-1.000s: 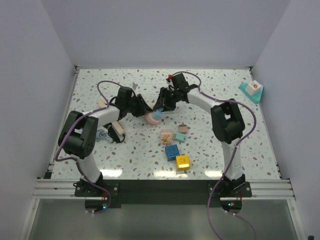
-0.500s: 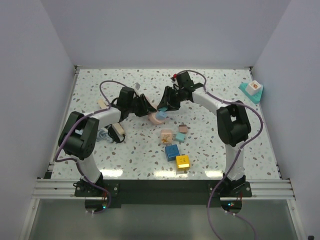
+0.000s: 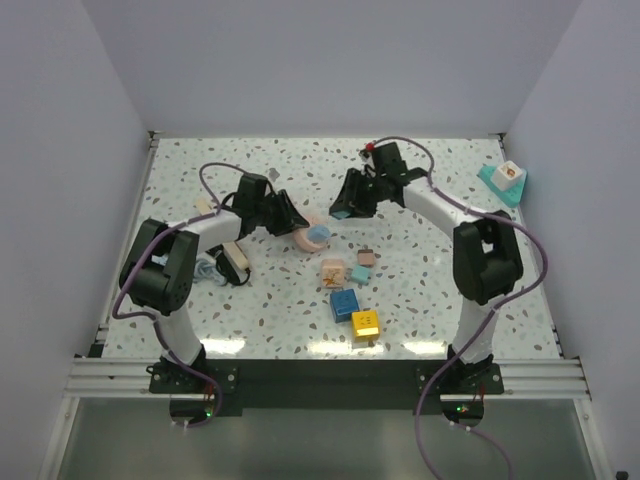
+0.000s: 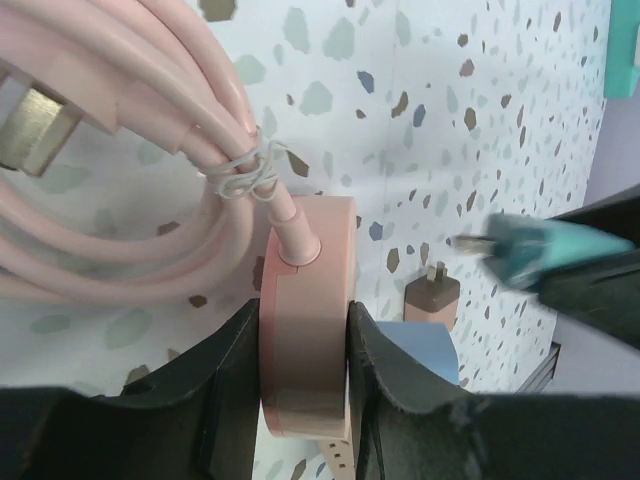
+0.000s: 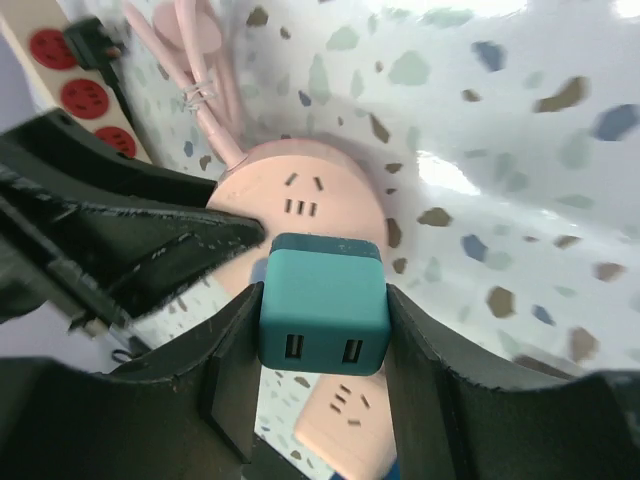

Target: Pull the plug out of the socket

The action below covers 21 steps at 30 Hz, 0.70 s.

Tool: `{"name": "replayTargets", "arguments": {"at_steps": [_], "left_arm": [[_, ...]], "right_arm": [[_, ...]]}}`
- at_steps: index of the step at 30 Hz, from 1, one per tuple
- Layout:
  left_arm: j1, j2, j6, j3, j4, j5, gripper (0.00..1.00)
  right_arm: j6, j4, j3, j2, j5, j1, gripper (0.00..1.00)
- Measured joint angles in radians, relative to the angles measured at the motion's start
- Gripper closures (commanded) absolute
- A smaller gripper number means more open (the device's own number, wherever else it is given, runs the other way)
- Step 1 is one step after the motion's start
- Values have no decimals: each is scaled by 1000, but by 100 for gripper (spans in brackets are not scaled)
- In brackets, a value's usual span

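Note:
The socket being worked on is a round pink one point(image 4: 305, 290) with a coiled pink cord point(image 4: 120, 150). My left gripper point(image 4: 305, 370) is shut on its rim and holds it tilted a little above the table point(image 3: 312, 238). The plug is a teal two-port USB block point(image 5: 322, 300). My right gripper point(image 5: 322, 320) is shut on it, and its prongs show free in the air point(image 4: 525, 255), a short way from the socket face point(image 5: 310, 195). In the top view the right gripper point(image 3: 345, 207) is up and right of the socket. A cream strip point(image 5: 70, 90) with a black plug point(image 5: 95, 40) lies untouched at the left.
Plugs and adapters lie in front of the socket: peach point(image 3: 332, 271), blue point(image 3: 345, 304), yellow point(image 3: 365, 322) and a small brown one point(image 3: 365, 257). A teal tray point(image 3: 503, 178) with a white cube stands at the far right. The cream strip point(image 3: 232, 262) lies beside the left arm.
My right gripper has drawn back up and to the right with the teal plug, which has come off the pink socket. My left gripper has kept its hold on the socket.

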Motion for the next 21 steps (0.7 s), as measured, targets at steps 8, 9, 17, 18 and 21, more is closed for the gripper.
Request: {"name": "replayTargets", "arguments": {"at_steps": [8,9,17,18,21], "left_arm": [[60,0,-12,-7,-26,-29,100],[60,-1,-12,-7,-26,-29,100],[63,-2,-10,-1,-34,-29,100],[64,-2,-8,1,-37,-29,100],[70,-2,-1,10,-51,-30,100]], "right_arm": [[0,64,-34,-123,-92,-222,100],[-5,57,-33,-127,-82,-222,100],[-77,-83,-73,-128,-17,-180,100],[-85,-95,-90,-127,-19,-180,100],[-115,-160,-107,-119,-23,-169,100]]}}
